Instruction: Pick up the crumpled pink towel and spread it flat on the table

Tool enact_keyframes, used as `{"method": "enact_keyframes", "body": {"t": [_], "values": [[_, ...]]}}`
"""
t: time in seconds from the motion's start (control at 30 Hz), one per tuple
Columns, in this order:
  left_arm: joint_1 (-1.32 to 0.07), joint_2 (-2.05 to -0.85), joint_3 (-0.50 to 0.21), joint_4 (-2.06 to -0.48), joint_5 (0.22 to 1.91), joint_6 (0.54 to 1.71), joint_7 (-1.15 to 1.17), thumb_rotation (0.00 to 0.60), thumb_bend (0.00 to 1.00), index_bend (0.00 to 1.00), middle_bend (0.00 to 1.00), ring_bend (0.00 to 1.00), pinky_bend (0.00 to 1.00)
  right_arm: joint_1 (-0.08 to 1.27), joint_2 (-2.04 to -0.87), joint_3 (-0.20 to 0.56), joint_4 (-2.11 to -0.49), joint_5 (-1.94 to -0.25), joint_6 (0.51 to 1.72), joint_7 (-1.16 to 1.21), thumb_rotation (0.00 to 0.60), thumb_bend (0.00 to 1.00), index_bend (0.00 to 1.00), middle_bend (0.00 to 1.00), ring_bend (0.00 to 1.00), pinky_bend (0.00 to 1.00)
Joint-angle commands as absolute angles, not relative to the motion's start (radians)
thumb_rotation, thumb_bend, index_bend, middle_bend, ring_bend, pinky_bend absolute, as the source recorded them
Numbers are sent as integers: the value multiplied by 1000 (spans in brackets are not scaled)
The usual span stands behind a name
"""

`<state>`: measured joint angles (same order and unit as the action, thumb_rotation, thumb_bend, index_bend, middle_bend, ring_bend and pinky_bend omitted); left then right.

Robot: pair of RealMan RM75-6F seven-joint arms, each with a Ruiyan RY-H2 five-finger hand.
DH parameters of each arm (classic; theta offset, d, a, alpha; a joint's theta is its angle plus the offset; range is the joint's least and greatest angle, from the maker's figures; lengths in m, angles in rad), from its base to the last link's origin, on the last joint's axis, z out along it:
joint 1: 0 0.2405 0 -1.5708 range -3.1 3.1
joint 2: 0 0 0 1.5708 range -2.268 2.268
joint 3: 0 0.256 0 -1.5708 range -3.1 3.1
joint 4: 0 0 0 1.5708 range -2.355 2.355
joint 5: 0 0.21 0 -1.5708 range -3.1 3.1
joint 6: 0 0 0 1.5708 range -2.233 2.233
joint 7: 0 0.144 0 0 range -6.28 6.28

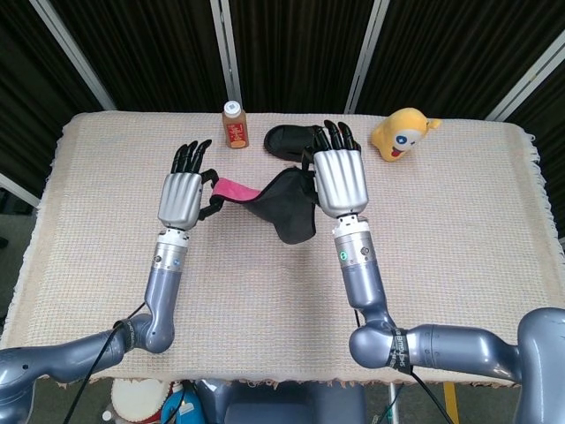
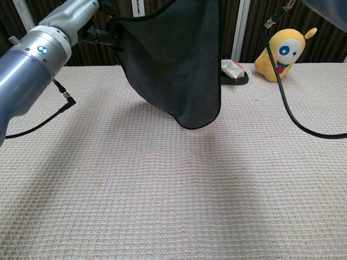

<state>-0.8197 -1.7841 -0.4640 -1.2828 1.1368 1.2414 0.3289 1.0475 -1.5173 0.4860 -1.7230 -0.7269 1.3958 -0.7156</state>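
We are pinching the pink-and-dark-grey cloth towel (image 1: 281,200) between left hand (image 1: 181,196) and right hand (image 1: 340,177), sagging; a weak pinch risks dropping it.

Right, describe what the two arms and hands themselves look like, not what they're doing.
Both arms are glossy blue-grey metal tubes with rounded joints. Each wrist has a silver ring section with small screws. The left hand and right hand have silver ribbed backs and black fingers. A small green round mark sits on the right wrist; the left wrist carries a blue logo. Black cables trail from both arms.
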Motion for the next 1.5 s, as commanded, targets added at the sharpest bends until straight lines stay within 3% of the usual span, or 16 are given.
{"method": "enact_keyframes", "body": {"t": [0.03,0.9,1.17,1.5], "values": [[-834,-1780,-475,-1289,1118,1231,352,600,545,619,63,0,0,1038,-1518,490,-1703,-725,1384,-689,600,562,646,231,123,112],[-1055,-1858,-587,-1048,1050,1160,369,600,545,611,63,0,0,1147,-1653,575,-1277,-775,1195,-447,600,566,646,231,123,112],[-1018,-1893,-518,-1049,1054,1174,331,600,545,610,63,0,0,1102,-1655,505,-1273,-829,1195,-424,600,566,646,231,123,112],[-860,-1837,-392,-1282,1063,1234,308,600,545,610,63,0,0,994,-1597,394,-1518,-895,1281,-496,600,567,646,231,123,112]]}}
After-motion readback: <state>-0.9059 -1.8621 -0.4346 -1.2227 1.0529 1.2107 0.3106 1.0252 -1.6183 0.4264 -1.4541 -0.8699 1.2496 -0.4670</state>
